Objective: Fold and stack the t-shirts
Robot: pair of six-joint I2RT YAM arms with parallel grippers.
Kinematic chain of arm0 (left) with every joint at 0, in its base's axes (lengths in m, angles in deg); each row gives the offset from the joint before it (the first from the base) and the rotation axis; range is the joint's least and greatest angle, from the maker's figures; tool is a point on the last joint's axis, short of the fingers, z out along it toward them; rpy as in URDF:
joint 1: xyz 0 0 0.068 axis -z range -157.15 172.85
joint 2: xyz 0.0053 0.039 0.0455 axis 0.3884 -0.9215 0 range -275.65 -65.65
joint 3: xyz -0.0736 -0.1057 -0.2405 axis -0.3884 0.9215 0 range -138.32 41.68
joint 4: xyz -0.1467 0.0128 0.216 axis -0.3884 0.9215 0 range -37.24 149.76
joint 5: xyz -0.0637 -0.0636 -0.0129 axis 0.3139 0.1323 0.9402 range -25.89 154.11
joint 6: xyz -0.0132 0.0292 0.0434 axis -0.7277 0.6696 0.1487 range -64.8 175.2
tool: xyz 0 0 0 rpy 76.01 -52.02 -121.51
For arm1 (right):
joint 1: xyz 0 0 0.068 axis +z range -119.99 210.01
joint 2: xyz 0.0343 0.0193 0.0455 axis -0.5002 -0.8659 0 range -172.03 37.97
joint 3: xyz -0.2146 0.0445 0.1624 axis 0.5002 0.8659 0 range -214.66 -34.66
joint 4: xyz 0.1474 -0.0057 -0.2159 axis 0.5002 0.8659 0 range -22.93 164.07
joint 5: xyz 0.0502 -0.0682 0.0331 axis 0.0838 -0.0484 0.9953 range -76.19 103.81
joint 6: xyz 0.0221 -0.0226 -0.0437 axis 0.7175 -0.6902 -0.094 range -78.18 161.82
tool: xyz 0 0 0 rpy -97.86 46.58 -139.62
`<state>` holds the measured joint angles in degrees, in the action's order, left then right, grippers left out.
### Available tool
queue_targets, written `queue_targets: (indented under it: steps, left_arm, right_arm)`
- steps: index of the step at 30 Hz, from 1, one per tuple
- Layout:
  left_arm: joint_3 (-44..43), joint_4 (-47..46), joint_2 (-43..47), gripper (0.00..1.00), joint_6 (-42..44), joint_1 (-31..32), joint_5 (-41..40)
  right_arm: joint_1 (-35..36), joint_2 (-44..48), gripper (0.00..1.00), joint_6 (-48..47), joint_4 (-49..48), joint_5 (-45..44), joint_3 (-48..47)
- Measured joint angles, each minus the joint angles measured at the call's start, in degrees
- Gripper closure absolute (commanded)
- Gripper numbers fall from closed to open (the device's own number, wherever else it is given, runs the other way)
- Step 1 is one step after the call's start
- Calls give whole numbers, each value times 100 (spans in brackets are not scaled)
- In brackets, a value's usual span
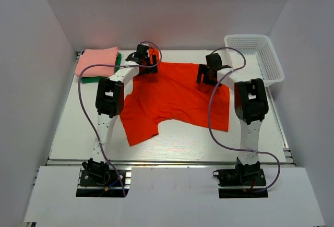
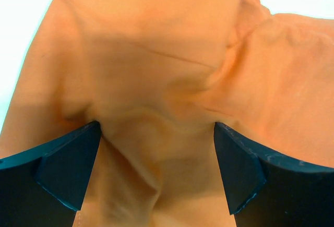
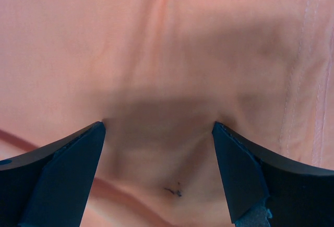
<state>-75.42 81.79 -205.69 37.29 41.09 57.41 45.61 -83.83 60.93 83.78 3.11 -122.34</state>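
Observation:
A bright orange-red t-shirt point(image 1: 172, 99) lies spread and rumpled across the middle of the table. My left gripper point(image 1: 143, 57) is down on its far left corner. In the left wrist view the left gripper point(image 2: 156, 169) stands open, both fingertips point(image 2: 65, 172) resting on wrinkled orange cloth point(image 2: 156, 81). My right gripper point(image 1: 209, 73) is over the shirt's far right part. It too is open point(image 3: 159, 169), its tips pressing into the fabric point(image 3: 167, 55), a low fold between them. A folded salmon-pink t-shirt point(image 1: 96, 60) lies on a dark green one point(image 1: 118, 61) at the far left.
A white plastic mesh basket point(image 1: 271, 60) stands at the far right corner. White walls close in the table on the left, back and right. The table's metal rail point(image 1: 167, 160) runs along the near edge, with both arm bases below it.

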Motion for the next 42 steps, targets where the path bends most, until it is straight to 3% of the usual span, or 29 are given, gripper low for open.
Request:
queue_targets:
  steps: [4, 9, 13, 19, 26, 32, 38, 42]
  left_arm:
    - [-614, -66, -365, 1, 133, -267, 498]
    - [-592, -76, -306, 1, 343, -426, 955]
    - [-251, 94, 149, 1, 448, -382, 1088]
    - [1808, 223, 2406, 1, 304, -232, 780]
    - [5296, 125, 5523, 1, -894, -129, 492]
    - [7567, 518, 6428, 1, -1635, 107, 603]
    - [8526, 723, 7403, 1, -1950, 304, 796]
    - [8710, 570, 7589, 20, -2076, 385, 824]
  right_arm:
    - [-103, -289, 10, -223, 31, 70, -459]
    - [-131, -203, 10, -590, 129, 210, -584]
    - [-83, 374, 10, -719, 208, 352, -461]
    - [90, 2542, 10, -592, -245, 570, 1062]
    - [238, 4546, 10, 173, -483, 621, 3659]
    - [236, 5757, 10, 758, 7, 273, 4927]
    - [210, 6207, 10, 1115, -4, 109, 5624]
    - [208, 6161, 10, 1373, -7, -81, 5974]
